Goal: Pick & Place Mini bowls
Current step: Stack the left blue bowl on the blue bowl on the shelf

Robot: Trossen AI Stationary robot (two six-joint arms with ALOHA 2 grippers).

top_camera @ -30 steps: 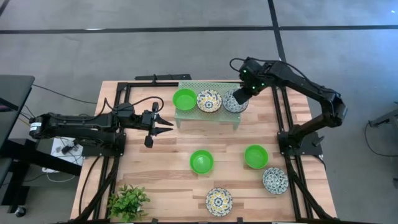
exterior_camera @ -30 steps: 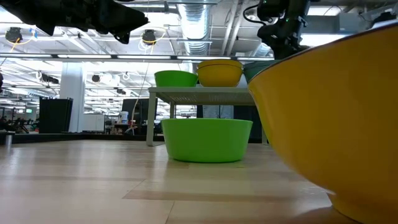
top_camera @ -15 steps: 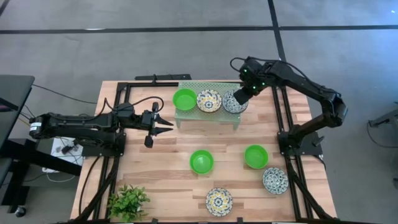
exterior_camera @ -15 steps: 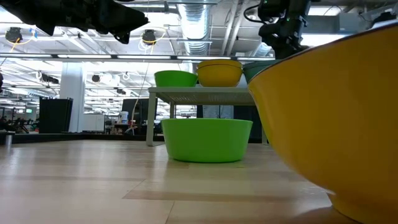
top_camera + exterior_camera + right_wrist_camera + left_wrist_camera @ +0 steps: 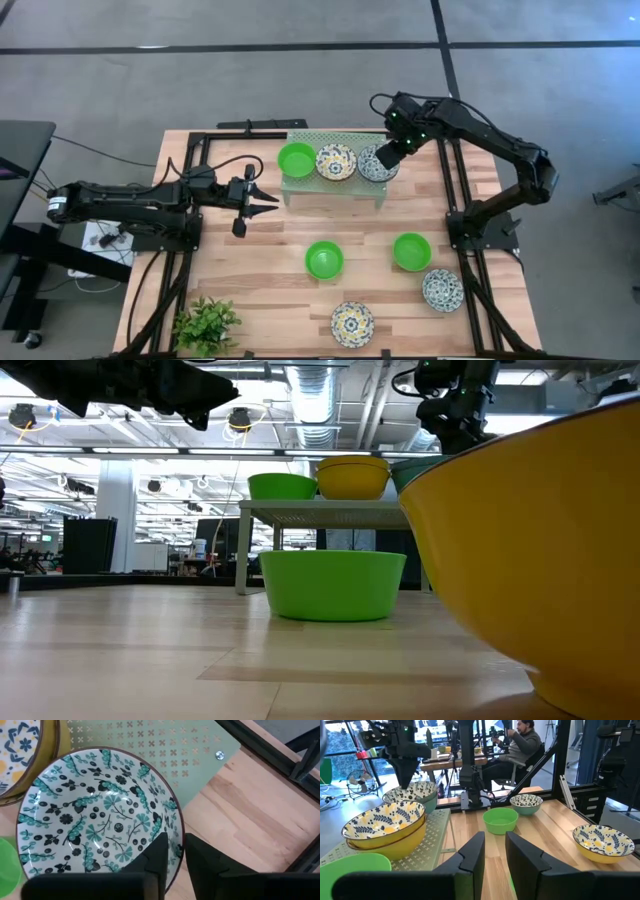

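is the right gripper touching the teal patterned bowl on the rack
Cannot tell. The right wrist view shows the right gripper over the teal bowl's rim, but neither contact nor gap is plain.

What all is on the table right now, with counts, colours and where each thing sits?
Green bowls: three, bright green; one on the rack, two on the table.
Patterned bowls: five visible; two stacked yellow-blue ones and teal floral one on the rack, yellow-blue one and teal one near the table's front.
Rack: one, pale green, perforated, at the table's back.
Plant: one, leafy green, front left corner.
Table: one, light wood.
Person: one, seated beyond the table.
Left gripper: open, hovering left of the rack.
Right gripper: at the teal bowl's rim on the rack.
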